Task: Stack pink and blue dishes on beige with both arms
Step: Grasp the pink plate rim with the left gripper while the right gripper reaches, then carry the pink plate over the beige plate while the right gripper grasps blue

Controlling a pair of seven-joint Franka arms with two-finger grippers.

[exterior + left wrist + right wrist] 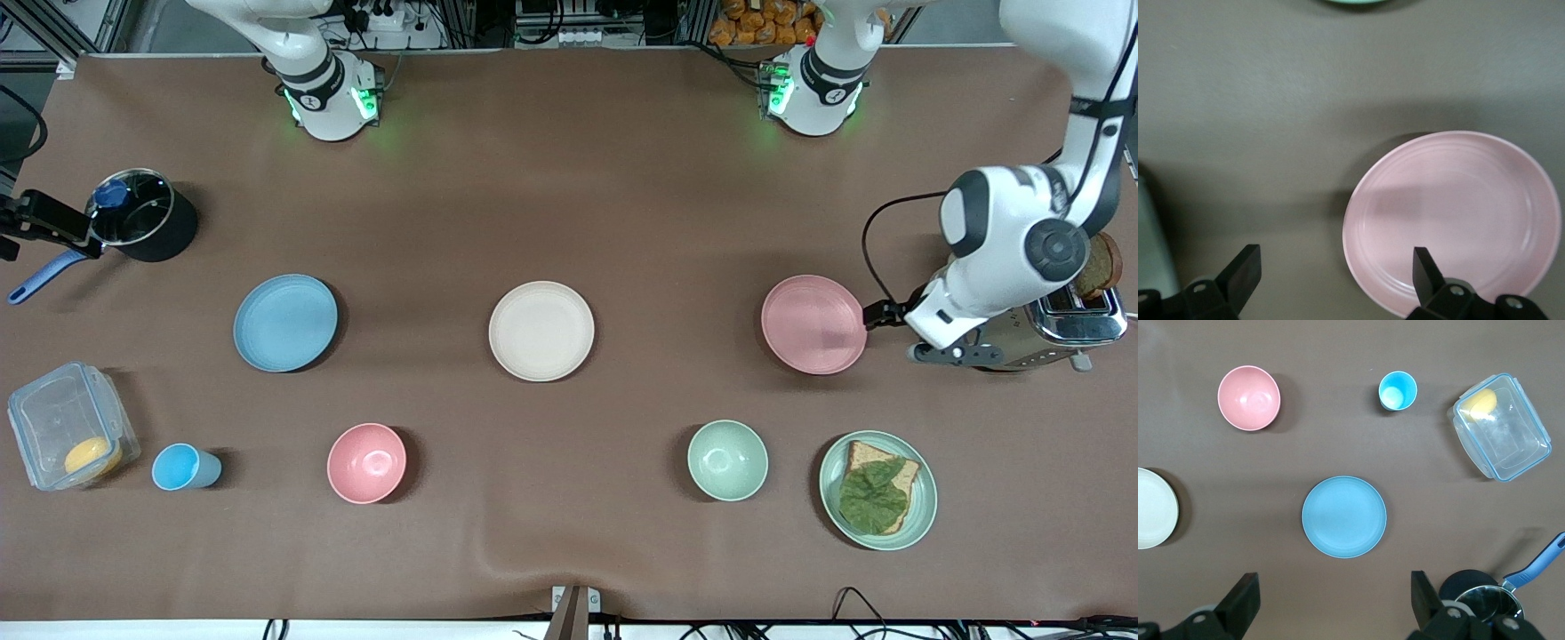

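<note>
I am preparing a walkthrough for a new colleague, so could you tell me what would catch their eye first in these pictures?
Three matching plates lie in a row across the table: the blue plate toward the right arm's end, the beige plate in the middle, the pink plate toward the left arm's end. The left gripper hangs open, low at the pink plate's rim. The right gripper is open high above the blue plate.

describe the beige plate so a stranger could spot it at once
Find the row of three flat plates across the middle of the brown table. The beige plate is the middle one, between the blue plate and the pink plate, and the only cream-coloured dish.
</note>
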